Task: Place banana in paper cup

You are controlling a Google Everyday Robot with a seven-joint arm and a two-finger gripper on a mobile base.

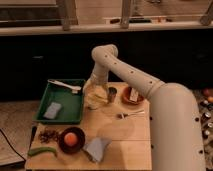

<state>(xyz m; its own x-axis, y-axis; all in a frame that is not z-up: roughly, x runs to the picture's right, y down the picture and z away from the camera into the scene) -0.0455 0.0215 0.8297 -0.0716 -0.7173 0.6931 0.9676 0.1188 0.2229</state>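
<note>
The wide cream shape is my gripper above the wooden table [125, 132], just right of the green tray. A pale yellow elongated shape, perhaps the banana [99, 95], shows right under the gripper. I cannot tell whether it is held. My gripper [95, 89] hangs straight down from the white arm, well above the table.
A small metal cup [112, 93] stands right of my gripper. A brown plate [133, 96] and a fork [130, 115] lie further right. The green tray [60, 102] holds a white utensil and a blue sponge. A dark bowl with an orange [71, 139], a blue cloth [96, 148] and a green pod [42, 151] lie at the front.
</note>
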